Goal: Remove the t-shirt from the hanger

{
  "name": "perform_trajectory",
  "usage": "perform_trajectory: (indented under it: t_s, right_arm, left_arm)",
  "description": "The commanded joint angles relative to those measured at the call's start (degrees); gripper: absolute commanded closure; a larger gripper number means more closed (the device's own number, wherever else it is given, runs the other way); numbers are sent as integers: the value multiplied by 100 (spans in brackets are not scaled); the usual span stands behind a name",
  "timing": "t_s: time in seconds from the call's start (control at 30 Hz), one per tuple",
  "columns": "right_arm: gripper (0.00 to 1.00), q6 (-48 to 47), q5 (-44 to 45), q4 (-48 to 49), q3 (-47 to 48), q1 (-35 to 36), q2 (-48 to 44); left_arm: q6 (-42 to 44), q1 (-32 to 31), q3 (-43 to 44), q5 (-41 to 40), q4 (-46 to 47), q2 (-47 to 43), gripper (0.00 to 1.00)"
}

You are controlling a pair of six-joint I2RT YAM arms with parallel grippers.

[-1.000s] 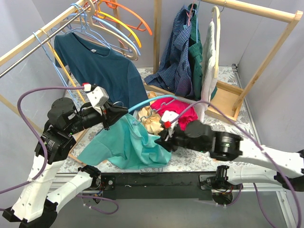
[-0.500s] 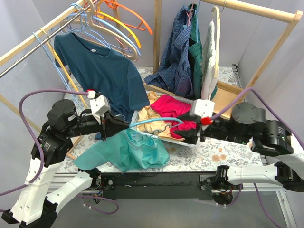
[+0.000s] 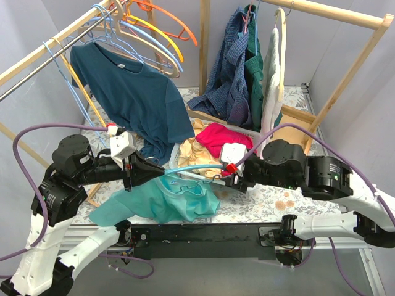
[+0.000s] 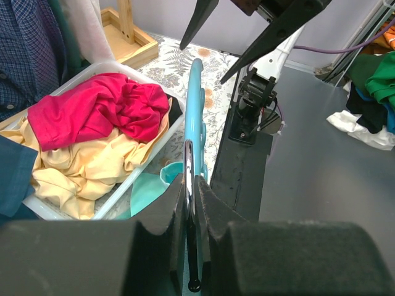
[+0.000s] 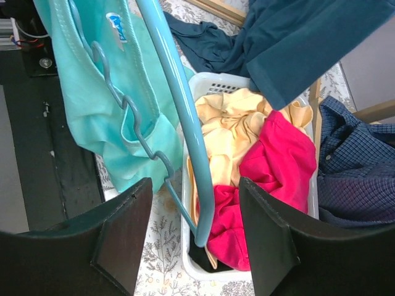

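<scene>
Item: teal t-shirt (image 3: 157, 203), hanging from the held hanger above the near edge of the counter (image 3: 278, 194), left of centre, its lower folds hanging over that edge; its collar opening faces up, and a thin wavy wire of the hanger lies across the cloth near the collar. Whether the shirt is caught on that wire cannot be told. Item: light-blue hanger (image 5: 180, 105), lying roughly level above the near edge, spanning the gap between the two arms, one arm of it bare of cloth. Left gripper (image 3: 155, 169): fingers pinched narrow on the hanger's middle, at the base of its hook, directly above the t-shirt. Right gripper (image 5: 194, 185): fingers spread wide, one on either side of the hanger's bare right end, with a gap showing on both sides. Item: white basket (image 5: 216, 81), at the middle of the counter just beyond the hanger, holding a red garment (image 3: 222, 135) on its right side and a pale yellow garment (image 3: 199, 151) on its left. Item: navy t-shirt (image 3: 133, 92), hung from the rail towards the far-left corner, its hem reaching down beside the basket. Item: plaid shirt (image 3: 225, 74), hung with other clothes on the wooden rack (image 3: 345, 15) along the far edge. Item: spare hangers (image 3: 157, 37), orange, yellow and pale blue, bunched on the left rail.
</scene>
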Motion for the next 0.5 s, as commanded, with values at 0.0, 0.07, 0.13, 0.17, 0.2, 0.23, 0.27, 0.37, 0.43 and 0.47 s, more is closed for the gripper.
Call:
perform_trajectory:
  t_s: [0.0, 0.07, 0.13, 0.17, 0.2, 0.23, 0.27, 0.37, 0.43, 0.47]
  right_arm:
    - [35, -131, 198, 377, -191, -79, -212]
    - [36, -140, 146, 412, -332, -158, -274]
    - [38, -140, -39, 421, -446, -229, -300]
    - [38, -140, -92, 421, -482, -299, -318]
    - [39, -140, -188, 430, -525, -334, -309]
    - [40, -140, -215, 473, -604, -361, -318]
    - [41, -157, -267, 491, -640, -457, -327]
    - [43, -192, -522, 675, -736, -650, -318]
    - [49, -210, -637, 842, -781, -738, -301]
    - [53, -219, -681, 887, -807, -808, -283]
  left_arm:
    - [67, -20, 161, 118, 47, -16, 100]
    - [58, -12, 178, 92, 47, -25, 100]
    - [58, -20, 213, 101, 56, -43, 100]
    - [49, -20, 231, 118, 65, -43, 100]
    - [58, -20, 248, 171, 56, -43, 100]
    - [58, -20, 266, 206, 56, -51, 100]
    - [58, -20, 301, 232, 47, -34, 100]
    - [67, -20, 310, 312, 29, -43, 100]
    - [58, -20, 301, 329, 29, -69, 100]
    - [49, -12, 284, 321, 29, -69, 100]
